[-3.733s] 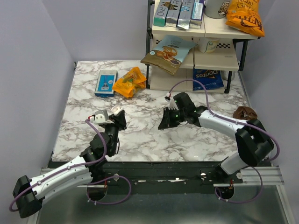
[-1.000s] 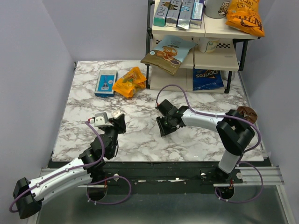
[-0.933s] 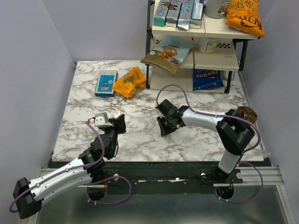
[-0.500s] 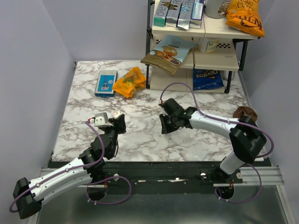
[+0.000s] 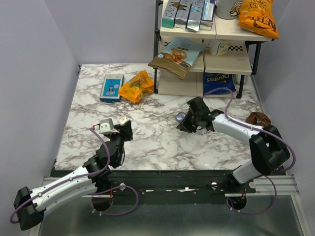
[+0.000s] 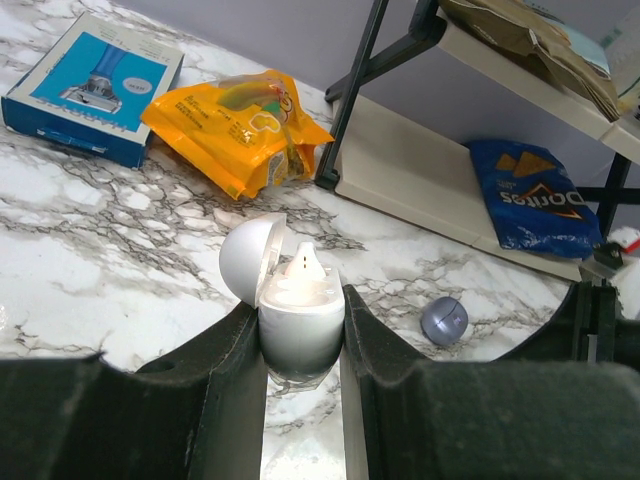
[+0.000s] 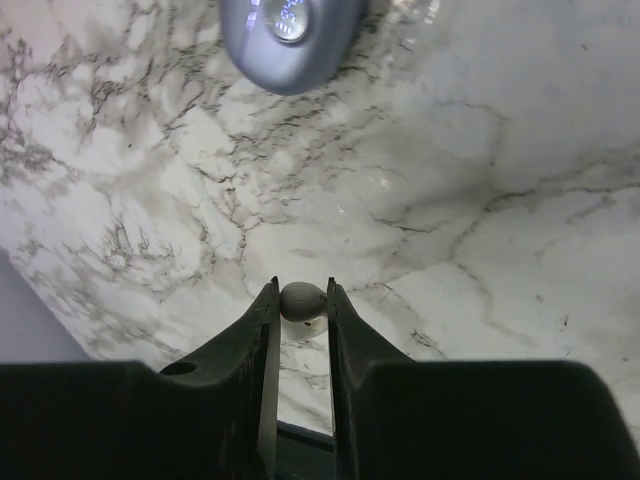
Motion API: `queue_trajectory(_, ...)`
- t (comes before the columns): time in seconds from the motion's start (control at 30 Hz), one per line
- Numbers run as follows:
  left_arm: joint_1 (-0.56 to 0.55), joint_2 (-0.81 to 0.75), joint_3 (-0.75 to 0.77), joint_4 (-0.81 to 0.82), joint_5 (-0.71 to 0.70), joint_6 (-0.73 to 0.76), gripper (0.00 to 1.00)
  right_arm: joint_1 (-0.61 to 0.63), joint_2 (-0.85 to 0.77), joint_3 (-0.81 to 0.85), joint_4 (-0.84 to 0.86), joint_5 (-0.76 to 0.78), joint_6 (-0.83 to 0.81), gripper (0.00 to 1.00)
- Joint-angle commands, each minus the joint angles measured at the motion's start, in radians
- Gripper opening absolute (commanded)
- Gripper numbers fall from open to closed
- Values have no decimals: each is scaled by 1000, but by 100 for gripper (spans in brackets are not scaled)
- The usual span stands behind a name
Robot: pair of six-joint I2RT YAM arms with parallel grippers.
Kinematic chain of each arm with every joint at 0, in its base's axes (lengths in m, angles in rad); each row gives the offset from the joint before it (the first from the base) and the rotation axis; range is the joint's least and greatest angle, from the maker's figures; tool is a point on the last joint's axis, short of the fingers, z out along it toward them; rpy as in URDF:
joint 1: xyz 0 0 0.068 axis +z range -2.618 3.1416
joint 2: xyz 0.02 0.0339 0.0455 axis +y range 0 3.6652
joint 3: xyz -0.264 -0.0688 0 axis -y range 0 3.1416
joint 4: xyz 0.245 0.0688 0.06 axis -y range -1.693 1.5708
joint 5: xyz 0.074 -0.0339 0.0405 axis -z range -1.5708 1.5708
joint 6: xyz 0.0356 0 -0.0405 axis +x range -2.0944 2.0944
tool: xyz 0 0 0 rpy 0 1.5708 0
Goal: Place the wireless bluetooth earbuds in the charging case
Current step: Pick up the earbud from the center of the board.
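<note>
- Marble table (image 5: 147,147) under both arms, left arm at the near left, right arm reaching in from the near right.
- Left gripper (image 6: 302,345): clamped on charging case (image 6: 300,312), one finger on each side of the lower shell.
- Charging case: white, egg-shaped, upright over the near-left part of the table, round lid hinged open and tipped back to the left in the left wrist view.
- Inside the open shell: pale pointed piece (image 6: 303,268) standing above the rim, too washed out to tell more.
- Right gripper (image 7: 302,306): pinching earbud (image 7: 301,300) between the very fingertips, the narrow gap filled by that bud alone.
- Earbud: tiny, pale grey, rounded, over bare marble right of the table's middle; unclear whether touching the surface or just off it.
- Blue-lilac puck (image 7: 290,28): round, shiny pale centre, lying on the marble ahead of the right fingertips and apart from them; in the overhead view, just beside the right gripper.
- Case at the left and pinched bud at the right: well apart, marble between.
- Far left of the table: blue box (image 5: 111,86) lying flat, orange snack bag (image 5: 136,86) just beside it.
- Far right: shelf rack (image 5: 197,64) with snack packs, blue Doritos bag (image 6: 535,195) on its lowest board.
</note>
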Motion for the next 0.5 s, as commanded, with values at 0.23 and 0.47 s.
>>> queue_trajectory(0.23,-22,-20,18,-47,-49,-57,0,-2,46,-41,-8,0,340,12)
queue_trajectory(0.47,-28,-26,9,-54,-47,-67,0,-2,77,-73,0,14,333,33)
